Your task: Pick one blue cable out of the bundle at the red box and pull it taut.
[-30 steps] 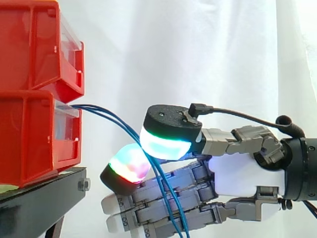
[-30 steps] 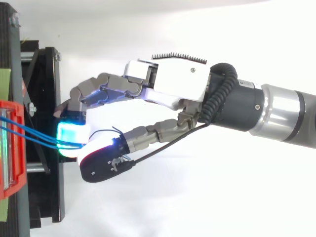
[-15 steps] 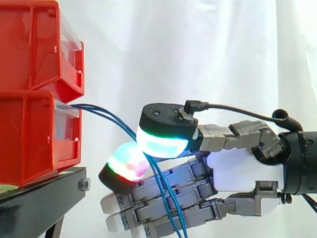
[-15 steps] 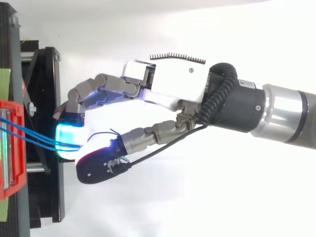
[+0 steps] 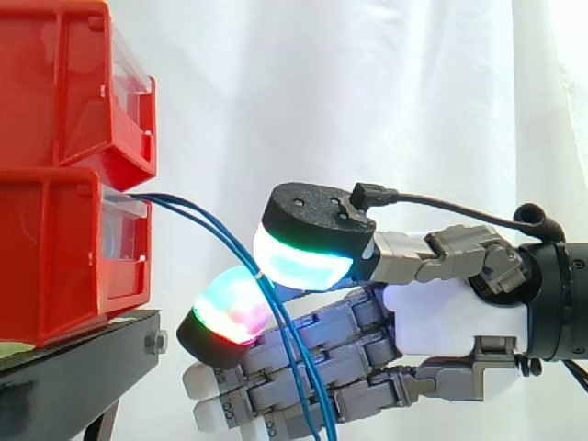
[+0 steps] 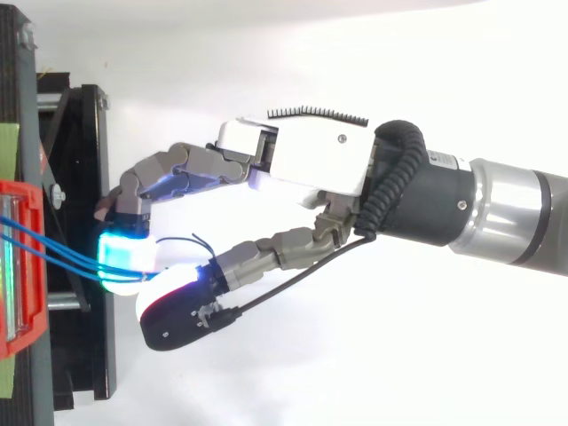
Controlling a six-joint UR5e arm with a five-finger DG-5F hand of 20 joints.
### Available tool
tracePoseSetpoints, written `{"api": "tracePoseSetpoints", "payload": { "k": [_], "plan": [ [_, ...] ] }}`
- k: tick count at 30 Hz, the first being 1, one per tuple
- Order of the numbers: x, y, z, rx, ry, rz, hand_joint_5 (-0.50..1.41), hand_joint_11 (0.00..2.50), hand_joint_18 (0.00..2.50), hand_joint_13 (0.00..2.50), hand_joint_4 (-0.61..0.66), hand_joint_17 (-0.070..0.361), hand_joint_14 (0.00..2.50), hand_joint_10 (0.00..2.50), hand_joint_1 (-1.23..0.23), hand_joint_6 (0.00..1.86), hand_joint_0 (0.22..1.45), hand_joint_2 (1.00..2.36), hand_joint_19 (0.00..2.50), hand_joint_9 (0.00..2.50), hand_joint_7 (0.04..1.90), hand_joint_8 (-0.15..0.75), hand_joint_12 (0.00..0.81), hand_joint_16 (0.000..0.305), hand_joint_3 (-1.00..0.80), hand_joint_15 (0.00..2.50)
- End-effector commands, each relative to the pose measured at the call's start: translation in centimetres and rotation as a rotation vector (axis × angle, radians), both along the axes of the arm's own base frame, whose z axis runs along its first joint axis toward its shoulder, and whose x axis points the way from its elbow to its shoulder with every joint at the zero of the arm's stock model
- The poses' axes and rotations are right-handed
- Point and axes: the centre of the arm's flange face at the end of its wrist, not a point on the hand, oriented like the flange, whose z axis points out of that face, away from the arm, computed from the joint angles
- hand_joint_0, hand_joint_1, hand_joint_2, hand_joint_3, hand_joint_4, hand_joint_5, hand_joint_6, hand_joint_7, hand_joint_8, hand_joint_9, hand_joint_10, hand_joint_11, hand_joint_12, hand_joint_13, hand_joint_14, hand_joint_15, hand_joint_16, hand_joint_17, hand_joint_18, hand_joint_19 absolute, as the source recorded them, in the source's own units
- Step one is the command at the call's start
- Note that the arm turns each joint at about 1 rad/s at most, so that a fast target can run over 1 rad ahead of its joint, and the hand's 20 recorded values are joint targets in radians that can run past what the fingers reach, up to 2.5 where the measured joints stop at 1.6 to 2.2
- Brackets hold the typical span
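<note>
1. The hand (image 5: 450, 322) reached in from the right and was just beside the lower red bin (image 5: 55, 257), not touching it.
2. This bin stood on the black stand (image 5: 73, 367), under the upper red bin (image 5: 64, 83), before the white curtain (image 5: 386, 92).
3. The blue cables (image 5: 207, 220) came out of the front of the lower red bin and fell in a loose curve to the right and downward.
4. The thumb and one finger were curled toward each other, and their glowing pads (image 5: 308, 257) pinched the blue cables between them.
5. How many of the cables were in the pinch, I could not tell.
6. The other fingers lay almost straight below, and the cables passed down in front of them.
7. In the top view the cables (image 6: 53, 253) ran from the bin to the pads of the hand (image 6: 302, 160).
</note>
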Motion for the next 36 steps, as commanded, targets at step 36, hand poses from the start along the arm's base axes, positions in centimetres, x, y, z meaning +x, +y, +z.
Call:
{"api": "tracePoseSetpoints", "payload": {
  "k": [36],
  "plan": [
    [-0.4,-0.3,-3.2,-0.019,-0.017,-0.011,-0.12,0.34,0.28,0.41,0.20,0.123,0.01,0.01,-0.73,0.62,0.57,1.00,0.21,0.59,1.12,0.307,0.342,0.055,-0.46,0.19]
  ]
}}
